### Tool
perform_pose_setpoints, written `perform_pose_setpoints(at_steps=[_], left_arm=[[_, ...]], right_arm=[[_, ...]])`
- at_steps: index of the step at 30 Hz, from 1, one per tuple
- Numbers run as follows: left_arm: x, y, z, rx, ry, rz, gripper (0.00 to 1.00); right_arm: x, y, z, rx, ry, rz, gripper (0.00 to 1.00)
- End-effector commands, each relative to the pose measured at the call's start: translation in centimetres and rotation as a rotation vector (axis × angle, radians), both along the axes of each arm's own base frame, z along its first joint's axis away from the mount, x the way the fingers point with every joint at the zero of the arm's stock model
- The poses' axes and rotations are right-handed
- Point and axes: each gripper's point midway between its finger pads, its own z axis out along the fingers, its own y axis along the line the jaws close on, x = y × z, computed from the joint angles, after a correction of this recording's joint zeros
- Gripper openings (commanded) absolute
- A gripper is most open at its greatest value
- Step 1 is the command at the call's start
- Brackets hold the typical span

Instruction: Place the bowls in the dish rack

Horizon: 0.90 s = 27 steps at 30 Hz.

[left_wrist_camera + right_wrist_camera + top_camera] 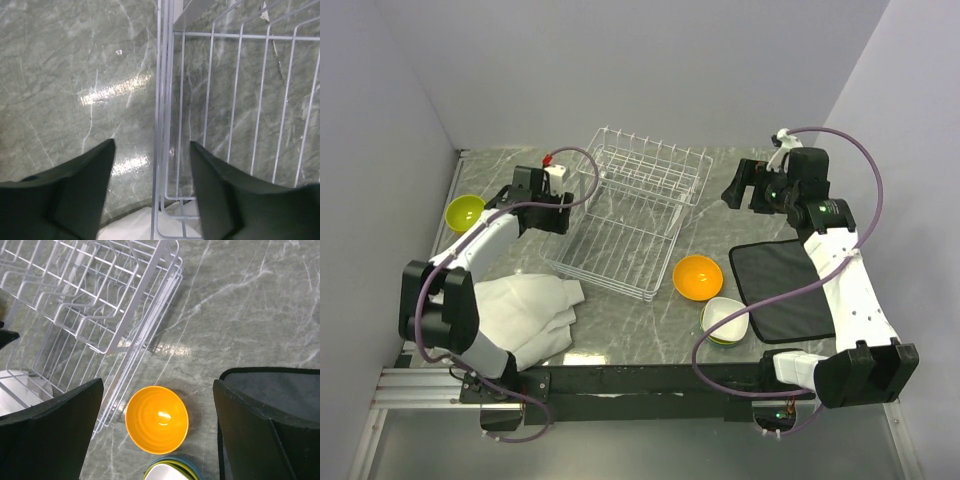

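Dish rack [630, 205] at centre of table [640, 325]; left gripper [152, 147] spread astride its side rail; right gripper [157, 385] spread above orange bowl [156, 419] beside rack; stacked bowls [725, 320] near it; green bowl [465, 212] far left.

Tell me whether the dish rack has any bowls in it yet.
Empty: the dish rack shows bare wire; the orange bowl sits outside it.
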Motion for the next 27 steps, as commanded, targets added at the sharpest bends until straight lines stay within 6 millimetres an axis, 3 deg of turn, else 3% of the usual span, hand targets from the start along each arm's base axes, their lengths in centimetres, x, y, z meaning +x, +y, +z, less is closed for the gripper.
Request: perform_pose_setpoints(at_steps=[1,2,7,8,11,19,27], left_arm=[[1.4,-1.1,0.9,-0.019,-0.012,-0.039,0.58],[1.8,-1.2,1.0,-0.027,-0.011,-0.038,0.49],[2.6,-1.5,1.2,-0.048,-0.007,-0.014,0.26],[2.9,-1.6,1.4,-0.055,-0.010,-0.005,0.16],[3.2,-2.1,1.5,-0.127,0.004,0.059,0.02],[5.3,-2.6,3.0,-0.229,-0.009,0.155,0.01],[8.4,0.6,3.6,-0.303,-0.022,0.327,0.01]], right_arm=[[0.5,0.0,-1.0,-0.001,0.004,-0.011,0.98],[0.5,0.0,-1.1,0.003,0.009,-0.015,0.98],[0.6,0.9,-1.7,0.030,0.040,-0.003,0.97],[0.4,1.7,-1.7,0.030,0.041,0.016,0.96],[0.3,2.8,-1.9,0.021,0.042,0.048,0.96],[1.2,3.5,-1.9,0.021,0.051,0.062,0.96],[1.8,3.2,-1.2,0.006,0.031,0.052,0.96]])
